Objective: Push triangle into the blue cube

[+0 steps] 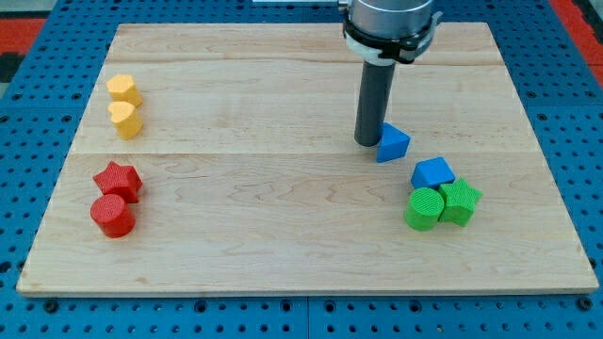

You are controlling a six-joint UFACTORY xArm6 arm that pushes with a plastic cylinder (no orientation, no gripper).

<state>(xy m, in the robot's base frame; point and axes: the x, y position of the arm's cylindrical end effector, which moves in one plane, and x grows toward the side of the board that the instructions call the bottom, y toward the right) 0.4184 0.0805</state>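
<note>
Touching blue triangle [393, 143] with our tip [366, 142] from view's left; blue cube [432, 172] just beyond, lower right. No pincer fitted.

I have one view only: it looks down steeply from beyond the desk's [283, 254] bottom edge, moderately near, all four corners visible.
</note>
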